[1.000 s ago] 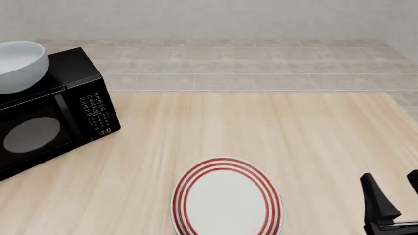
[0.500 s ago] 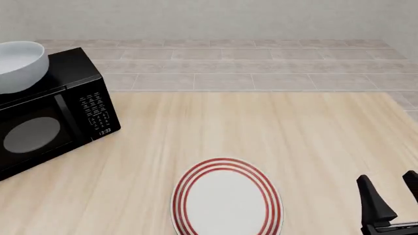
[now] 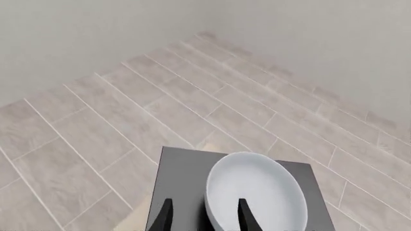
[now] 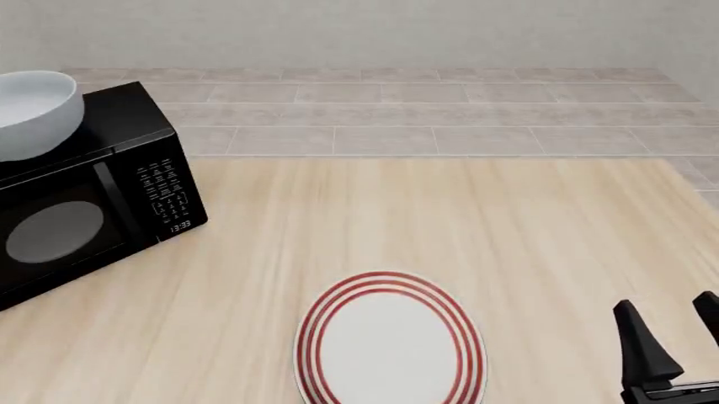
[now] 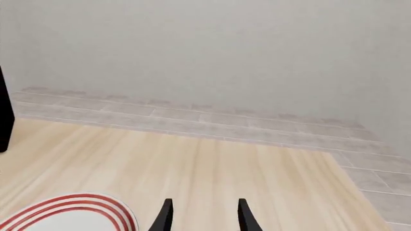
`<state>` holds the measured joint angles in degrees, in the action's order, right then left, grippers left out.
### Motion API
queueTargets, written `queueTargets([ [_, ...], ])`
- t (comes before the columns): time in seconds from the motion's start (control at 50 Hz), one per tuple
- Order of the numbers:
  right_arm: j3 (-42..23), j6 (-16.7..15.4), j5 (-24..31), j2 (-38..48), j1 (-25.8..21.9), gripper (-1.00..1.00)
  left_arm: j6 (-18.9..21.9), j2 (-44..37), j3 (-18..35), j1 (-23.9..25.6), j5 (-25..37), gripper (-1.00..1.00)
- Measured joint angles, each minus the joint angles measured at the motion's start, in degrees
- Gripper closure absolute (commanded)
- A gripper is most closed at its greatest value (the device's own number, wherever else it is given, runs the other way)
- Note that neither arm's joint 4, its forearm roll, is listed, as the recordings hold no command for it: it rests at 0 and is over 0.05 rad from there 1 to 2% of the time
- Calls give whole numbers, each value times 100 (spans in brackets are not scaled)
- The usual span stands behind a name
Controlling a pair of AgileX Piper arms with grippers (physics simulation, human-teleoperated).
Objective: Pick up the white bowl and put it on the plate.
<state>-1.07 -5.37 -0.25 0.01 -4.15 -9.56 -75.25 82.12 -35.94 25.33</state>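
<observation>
The white bowl [image 4: 34, 109] sits on top of the black microwave at the far left of the front view. In the left wrist view the bowl [image 3: 257, 192] lies just ahead of my left gripper [image 3: 205, 215], which is open; one fingertip [image 3: 244, 214] overlaps the bowl's near rim and the other stands beside it. The left gripper does not show in the front view. The plate [image 4: 390, 341], white with red rings, lies on the table at the front centre. My right gripper [image 4: 672, 326] stands open to the right of the plate, with nothing between its fingers. The right wrist view catches the plate [image 5: 70, 214] beside the right gripper [image 5: 204, 215].
The black microwave [image 4: 101, 194] stands on the table's left side, its door facing front; its dark top [image 3: 180, 178] carries the bowl. The wooden table [image 4: 450, 219] ends at a tiled floor [image 4: 427, 118] and a pale wall behind.
The right gripper has sunk slightly toward the front edge and shifted a little left. The bowl, plate and microwave have not moved.
</observation>
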Motion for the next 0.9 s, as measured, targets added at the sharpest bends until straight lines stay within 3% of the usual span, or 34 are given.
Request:
queueTargets([
  [0.9,-55,-116,-27,1,-155,-100,50,-1033,282,127,-115,-100],
])
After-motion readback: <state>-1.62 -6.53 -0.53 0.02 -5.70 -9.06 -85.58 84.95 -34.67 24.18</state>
